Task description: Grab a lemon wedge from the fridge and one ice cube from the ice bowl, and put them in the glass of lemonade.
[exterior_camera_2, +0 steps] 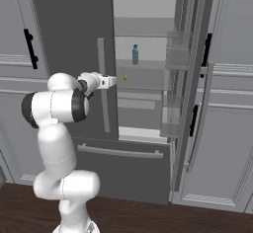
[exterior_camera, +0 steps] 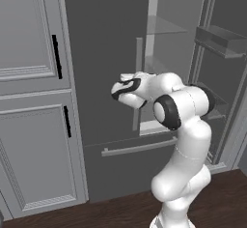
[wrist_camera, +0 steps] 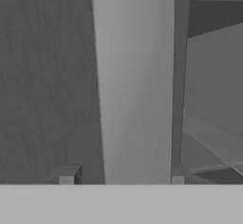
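The fridge (exterior_camera: 103, 38) is tall and dark grey; its left door (exterior_camera_2: 69, 29) is closed and its right door (exterior_camera_2: 193, 94) is swung open. A tiny yellow-green lemon wedge (exterior_camera_2: 125, 77) lies on a glass shelf inside. My gripper (exterior_camera_2: 114, 81) reaches level at the left door's long pale bar handle (exterior_camera_2: 103, 108). In the hand view that handle (wrist_camera: 135, 85) stands between my gripper's (wrist_camera: 122, 175) two tips. A narrow gap shows beside the left tip (wrist_camera: 67, 175), and the gripper is open around the bar, holding nothing.
A small blue bottle (exterior_camera_2: 135, 54) stands on the same shelf, behind the wedge. The open door carries clear bins (exterior_camera_2: 175, 54). Below is the bottom drawer with its bar handle (exterior_camera_2: 118, 152). Light grey panelled cabinets (exterior_camera: 29, 101) flank the fridge over a dark wood floor (exterior_camera_2: 148, 217).
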{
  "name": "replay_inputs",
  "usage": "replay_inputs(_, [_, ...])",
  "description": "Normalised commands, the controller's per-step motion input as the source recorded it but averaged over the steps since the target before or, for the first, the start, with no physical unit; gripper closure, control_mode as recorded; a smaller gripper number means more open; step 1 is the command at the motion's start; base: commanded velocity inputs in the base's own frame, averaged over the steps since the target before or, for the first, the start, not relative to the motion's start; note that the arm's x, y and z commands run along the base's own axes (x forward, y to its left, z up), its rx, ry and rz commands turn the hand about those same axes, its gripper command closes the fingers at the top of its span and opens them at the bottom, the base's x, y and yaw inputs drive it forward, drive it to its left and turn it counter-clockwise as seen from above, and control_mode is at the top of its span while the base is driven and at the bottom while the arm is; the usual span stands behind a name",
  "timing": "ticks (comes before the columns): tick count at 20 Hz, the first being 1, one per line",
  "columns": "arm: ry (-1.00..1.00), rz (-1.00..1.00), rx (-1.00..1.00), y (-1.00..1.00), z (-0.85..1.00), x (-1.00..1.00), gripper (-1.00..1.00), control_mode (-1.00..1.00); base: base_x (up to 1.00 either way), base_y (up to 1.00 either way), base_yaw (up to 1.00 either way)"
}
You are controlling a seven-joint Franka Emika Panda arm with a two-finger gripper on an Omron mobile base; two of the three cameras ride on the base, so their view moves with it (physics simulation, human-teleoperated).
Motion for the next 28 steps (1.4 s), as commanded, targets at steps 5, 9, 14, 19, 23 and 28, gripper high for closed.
replay_inputs(5, [0.26, 0.0, 0.0, 0.0, 0.91, -0.42, 1.0, -1.0, 0.0, 0.0, 0.0])
replay_inputs(9, [0.17, 0.0, 0.0, 0.12, 1.0, -0.58, 1.0, -1.0, 0.0, 0.0, 0.0])
replay_inputs(14, [0.15, 0.0, -0.05, 0.38, 1.0, -0.81, 1.0, -1.0, 0.0, 0.0, 0.0])
replay_inputs(19, [0.22, 0.0, -0.06, 0.53, 1.0, -1.0, 1.0, -1.0, 0.0, 0.0, 0.0])
replay_inputs(23, [0.28, 0.0, -0.05, 0.62, 1.0, -1.0, 1.0, -1.0, 0.0, 0.0, 0.0])
replay_inputs(28, [0.28, 0.0, -0.04, 0.7, 0.77, -1.0, 1.0, -1.0, 0.0, 0.0, 0.0])
